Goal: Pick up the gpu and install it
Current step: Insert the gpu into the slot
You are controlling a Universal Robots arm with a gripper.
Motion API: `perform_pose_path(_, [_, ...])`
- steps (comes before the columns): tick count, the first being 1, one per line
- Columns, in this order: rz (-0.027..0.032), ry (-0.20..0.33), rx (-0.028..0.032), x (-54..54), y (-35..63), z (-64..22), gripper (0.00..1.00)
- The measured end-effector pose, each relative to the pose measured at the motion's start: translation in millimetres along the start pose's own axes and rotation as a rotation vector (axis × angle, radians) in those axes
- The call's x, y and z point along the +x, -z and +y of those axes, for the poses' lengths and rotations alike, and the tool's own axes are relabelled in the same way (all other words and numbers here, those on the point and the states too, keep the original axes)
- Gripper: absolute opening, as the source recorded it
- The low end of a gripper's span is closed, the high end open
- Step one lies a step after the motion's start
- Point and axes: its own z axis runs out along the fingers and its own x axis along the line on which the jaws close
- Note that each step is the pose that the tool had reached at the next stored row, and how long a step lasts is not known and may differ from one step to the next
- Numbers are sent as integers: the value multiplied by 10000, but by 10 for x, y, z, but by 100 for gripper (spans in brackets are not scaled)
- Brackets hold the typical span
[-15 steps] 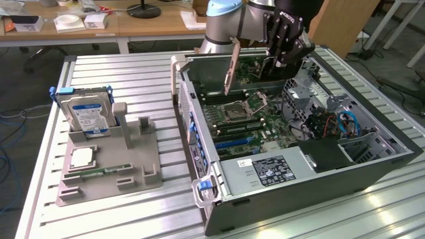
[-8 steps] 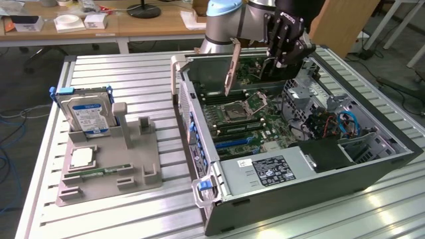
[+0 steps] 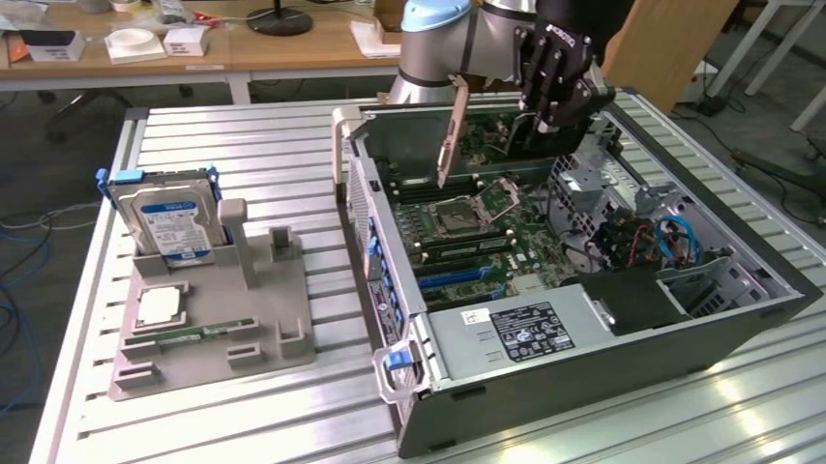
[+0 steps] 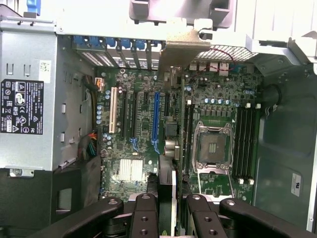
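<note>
A: Where is the way into the computer case (image 3: 581, 377)?
B: Only from above; its upper side is open, and walls ring the motherboard (image 3: 497, 242) all round.
A: What stands in the way inside?
B: The power supply (image 3: 516, 333) fills the near corner; the drive cage (image 3: 583, 179) and blue cables (image 3: 678, 242) crowd the exterior view's right; the raised socket latch (image 3: 506, 198) sticks up mid-board; the gripper (image 4: 169, 201), clamped on the gpu (image 3: 451, 135), occupies the far end.

gpu (image 4: 173, 191) edge-on, fan face hidden; arm (image 3: 439, 39) cut off at exterior view's top.
</note>
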Motion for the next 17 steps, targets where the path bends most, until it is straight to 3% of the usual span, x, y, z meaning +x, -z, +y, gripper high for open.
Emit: perform_pose_path(17, [2,0,0,45,1,2,27])
